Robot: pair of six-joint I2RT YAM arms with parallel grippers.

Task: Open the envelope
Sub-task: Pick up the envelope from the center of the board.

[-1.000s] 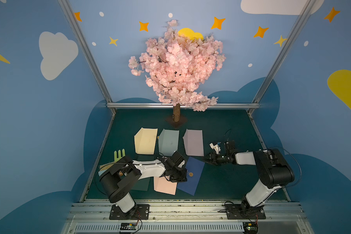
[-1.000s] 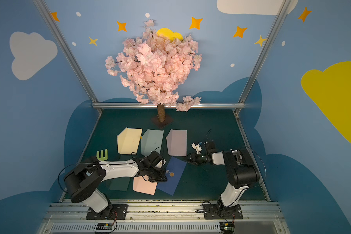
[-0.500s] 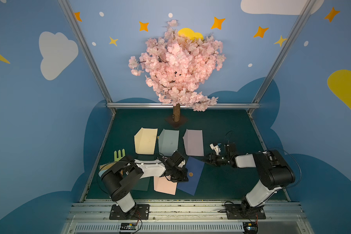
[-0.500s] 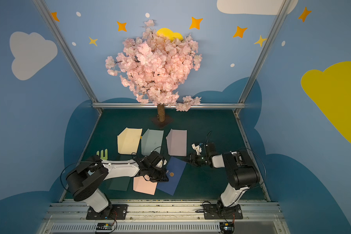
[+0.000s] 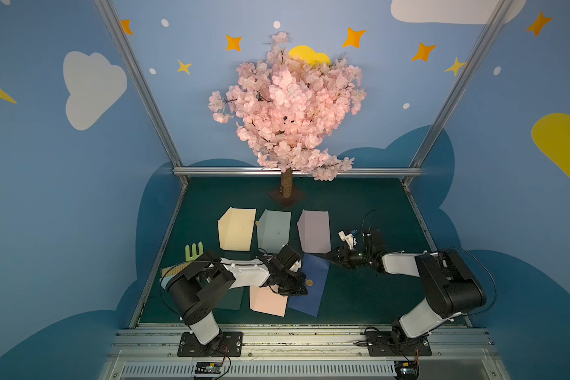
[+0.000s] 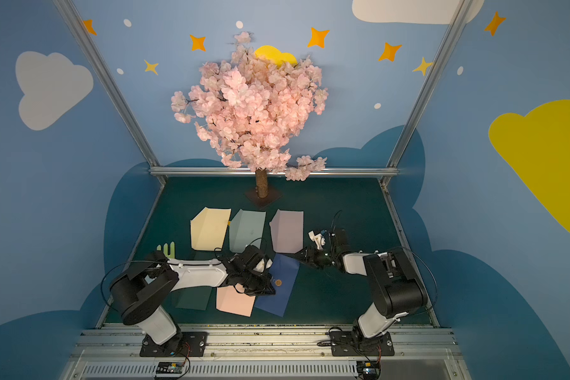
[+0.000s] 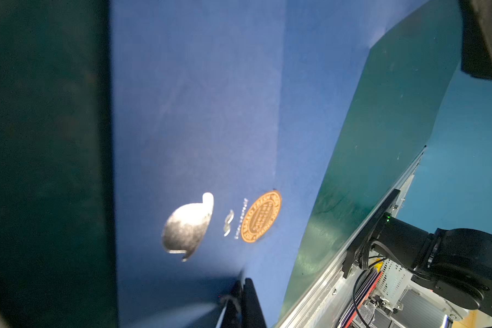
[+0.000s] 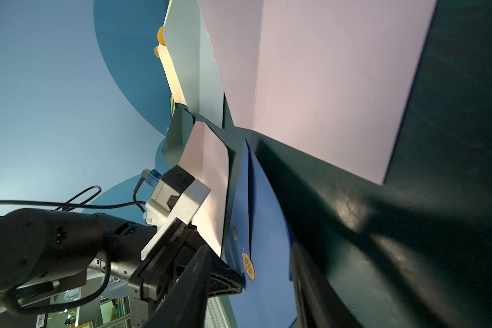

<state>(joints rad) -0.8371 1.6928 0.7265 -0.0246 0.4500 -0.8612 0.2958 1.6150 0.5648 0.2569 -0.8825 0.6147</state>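
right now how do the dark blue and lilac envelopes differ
The dark blue envelope is dark, the lilac envelope pale. The blue one bears a round gold seal; the lilac one shows none. The blue one lies askew near the front with the left gripper at it; the lilac one lies farther back. Both rest on the green mat.

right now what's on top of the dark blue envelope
A round gold seal sits on the dark blue envelope, a silvery patch beside it. The shut left gripper is over its edge nearby; the strip under that gripper is hidden in both top views.
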